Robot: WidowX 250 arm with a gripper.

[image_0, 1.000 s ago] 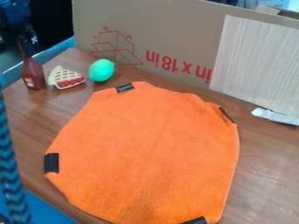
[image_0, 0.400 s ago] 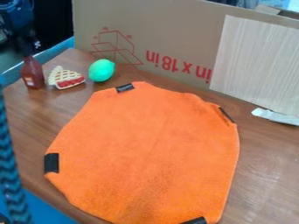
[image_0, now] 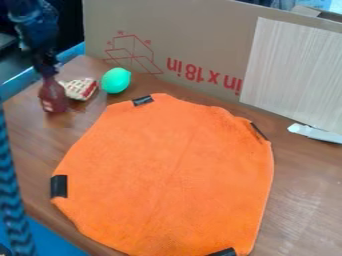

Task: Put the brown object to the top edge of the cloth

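Both my gripper [image_0: 48,72] and the brown bottle [image_0: 53,99] have shifted toward the right of the view and nearer the camera, and the pie slice [image_0: 81,89] has turned, its red side now facing more to the right. I am clamped on the bottle's neck, up at the far left of the table [image_0: 30,130]; whether its base touches the wood I cannot tell. A strip of tabletop runs between the bottle and the upper left edge of the orange cloth [image_0: 167,175], giving me some room on that side. Just beyond the bottle, the pie slice sits close to it, with the green ball [image_0: 116,80] next along, near the cloth's top edge. Behind them the cardboard [image_0: 194,40] stands like a wall, bounding my space at the back
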